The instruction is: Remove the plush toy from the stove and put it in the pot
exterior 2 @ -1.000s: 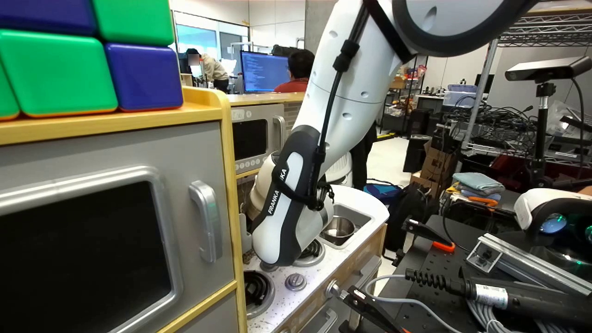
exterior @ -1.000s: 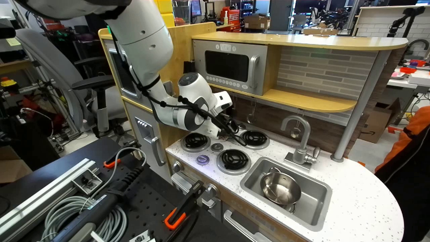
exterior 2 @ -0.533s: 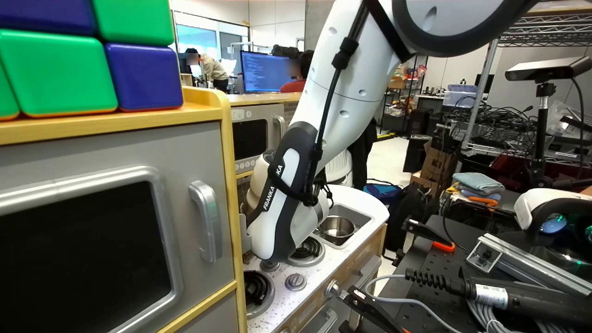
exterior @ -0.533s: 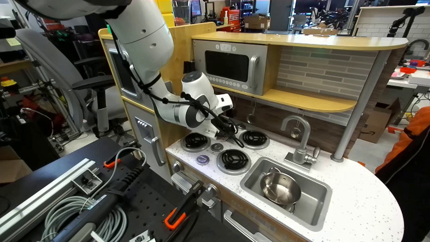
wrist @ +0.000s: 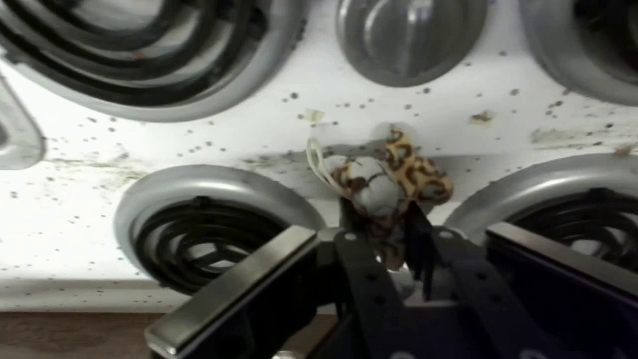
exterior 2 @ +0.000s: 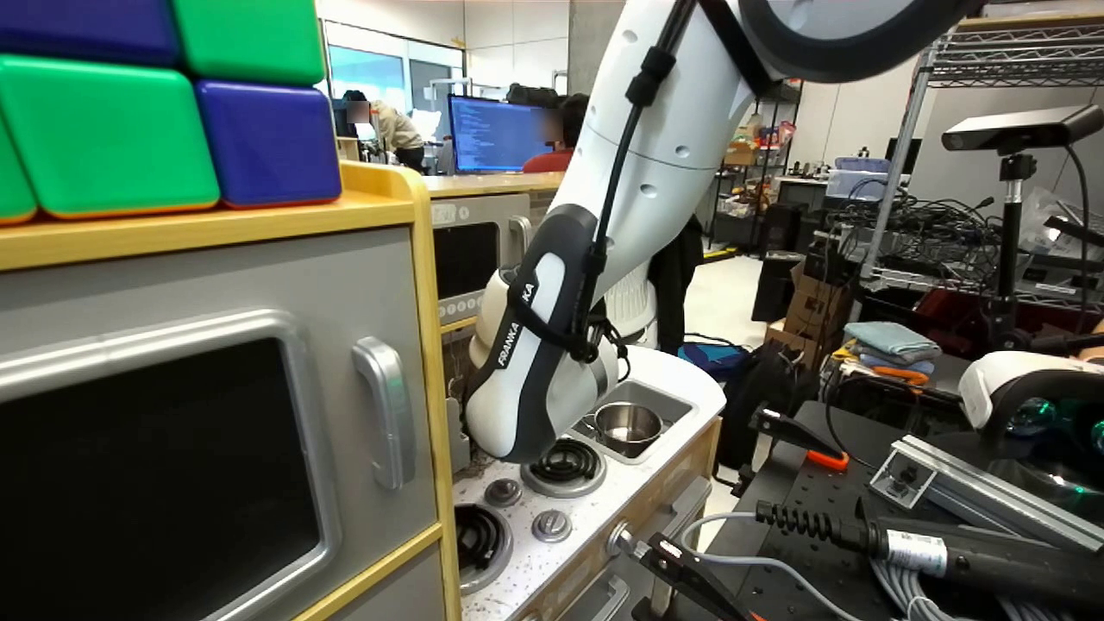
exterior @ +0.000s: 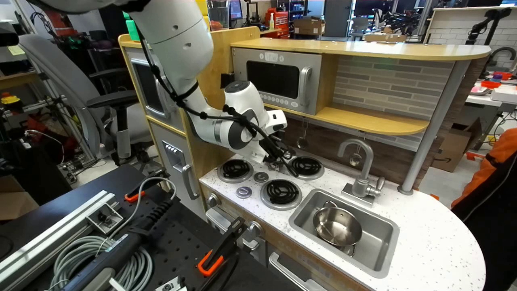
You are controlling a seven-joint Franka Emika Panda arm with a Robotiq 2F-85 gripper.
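The plush toy (wrist: 377, 192), patterned in white, tan and brown with a pale loop, is pinched in the wrist view between the dark fingers of my gripper (wrist: 384, 214), which is shut on it. Both are over the white stove (wrist: 264, 132), amid its ringed black burners. Whether the toy touches the surface I cannot tell. An exterior view shows the hand low by the rear burner (exterior: 306, 166), its fingers mostly hidden by cables. The shiny pot (exterior: 337, 226) stands inside the sink, visible in both exterior views (exterior 2: 628, 423).
The grey sink basin (exterior: 373, 254) is right of the stove, with a faucet (exterior: 363, 169) behind it. A microwave (exterior: 274, 76) and a wooden shelf (exterior: 375, 119) overhang the back. The tall cabinet (exterior 2: 216, 388) rises beside the arm. A black table (exterior: 173, 238) with tools fronts the kitchen.
My arm has shifted a little toward the sink side and slightly upward. The gripper has come shut over this second. Pot and sink have not moved.
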